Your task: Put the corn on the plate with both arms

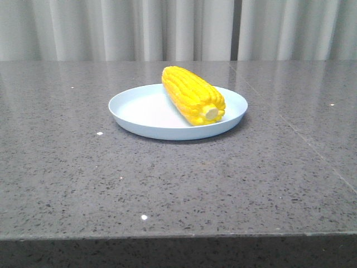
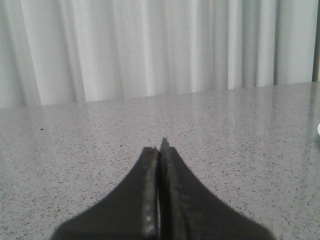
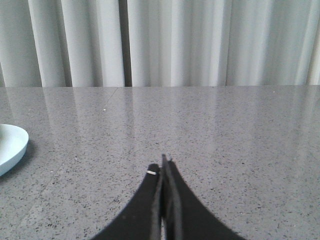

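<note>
The bright yellow corn (image 1: 193, 95) lies on the pale blue plate (image 1: 139, 111) in the middle of the table, its pale cut end toward the front. Neither arm shows in the front view. My left gripper (image 2: 160, 149) is shut and empty above bare tabletop; a sliver of the plate (image 2: 318, 131) shows at the frame edge. My right gripper (image 3: 162, 167) is shut and empty above the table, with the plate's rim (image 3: 12, 145) off to its side.
The table (image 1: 178, 184) is dark grey speckled stone with a front edge near the camera. A pale pleated curtain (image 1: 167, 28) hangs behind it. A few small white specks (image 1: 144, 217) lie on the surface.
</note>
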